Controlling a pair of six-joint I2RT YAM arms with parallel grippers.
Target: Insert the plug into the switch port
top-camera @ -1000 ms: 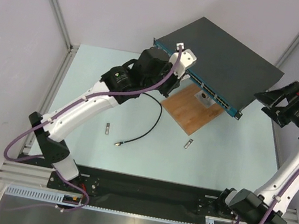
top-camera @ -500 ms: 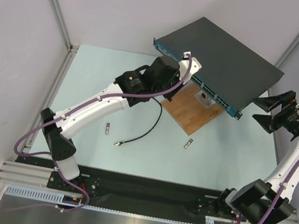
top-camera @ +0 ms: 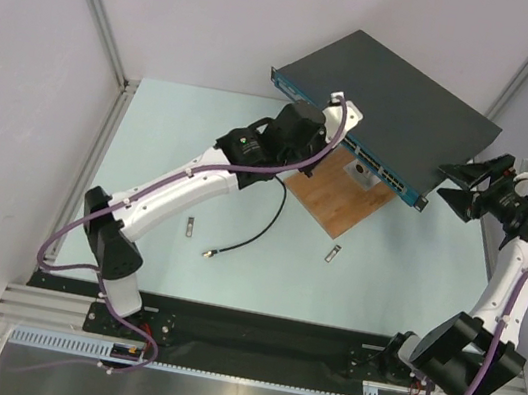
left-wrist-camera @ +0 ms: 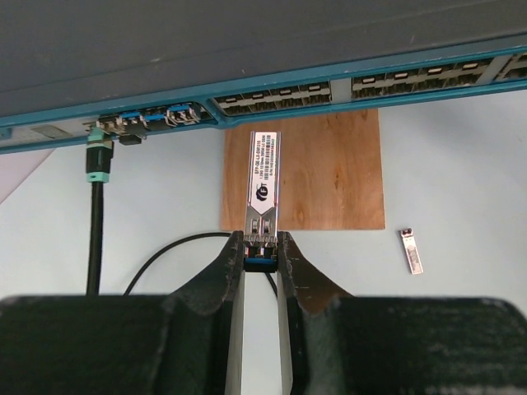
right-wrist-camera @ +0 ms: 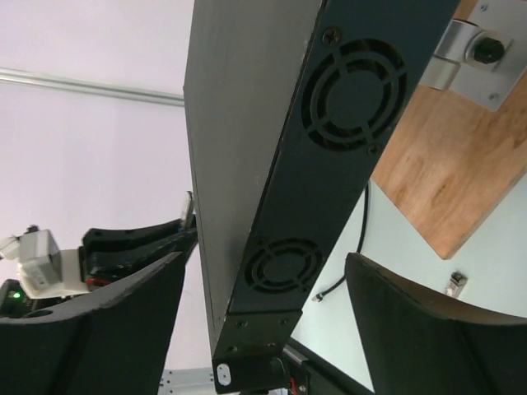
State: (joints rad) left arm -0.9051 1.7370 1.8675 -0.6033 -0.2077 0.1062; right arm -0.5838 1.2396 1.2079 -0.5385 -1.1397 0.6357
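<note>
The switch (top-camera: 393, 92) is a flat black box with a blue front face (left-wrist-camera: 272, 95) lined with ports. My left gripper (left-wrist-camera: 261, 243) is shut on the plug (left-wrist-camera: 263, 185), a silver module pointing at the port row, with its tip just short of the face. From above, my left gripper (top-camera: 333, 133) is right at the switch front. My right gripper (top-camera: 453, 186) is open, one finger on each side of the switch's right end. The fan-vented side wall (right-wrist-camera: 346, 90) fills the right wrist view between the fingers (right-wrist-camera: 428, 329).
A brown wooden board (top-camera: 340, 195) with a metal bracket (top-camera: 359, 176) lies under the switch front. A black cable (top-camera: 249, 226) runs across the table, and a green-collared connector (left-wrist-camera: 97, 160) sits in a left port. Two loose modules (top-camera: 332, 255) (top-camera: 191, 227) lie on the table.
My left arm has reached forward and to the right, bringing the plug up to the switch front. My right gripper has moved left, and now its open jaws straddle the switch's right end.
</note>
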